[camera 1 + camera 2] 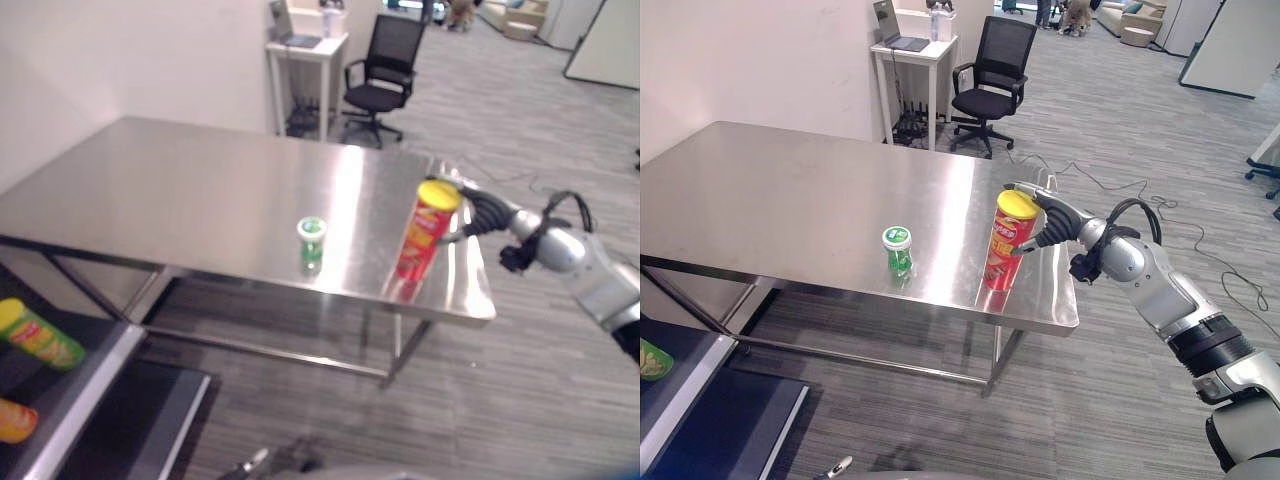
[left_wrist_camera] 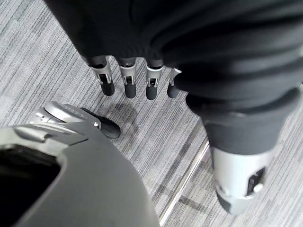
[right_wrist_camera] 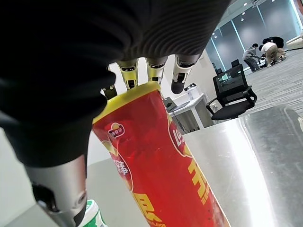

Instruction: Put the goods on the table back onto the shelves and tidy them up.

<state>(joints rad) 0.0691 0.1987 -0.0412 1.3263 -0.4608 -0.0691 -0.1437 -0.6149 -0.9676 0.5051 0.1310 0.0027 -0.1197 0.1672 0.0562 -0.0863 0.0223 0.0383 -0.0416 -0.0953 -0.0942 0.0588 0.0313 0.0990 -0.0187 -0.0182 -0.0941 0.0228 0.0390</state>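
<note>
— Right hand?
— My right hand [image 1: 1052, 215] is at the top of the red chip can [image 1: 1007, 243], fingers [image 3: 152, 71] straight past its yellow lid, thumb beside the wall; no curl around it. The can stands upright near the steel table's [image 1: 790, 190] front right edge.
— Other goods?
— Small green cup [image 1: 898, 249] stands left of it, apart. Left hand [image 2: 142, 78] hangs over floor, fingers relaxed, holding nothing.

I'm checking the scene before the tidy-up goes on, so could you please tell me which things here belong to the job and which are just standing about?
Part of the job:
- red crisp tube, upright on the steel table, right hand at its yellow lid
- small green-lidded tub
- shelf with a green tube

Just standing about:
- black office chair
- white side table with a laptop
- left hand, idle over the floor
</note>
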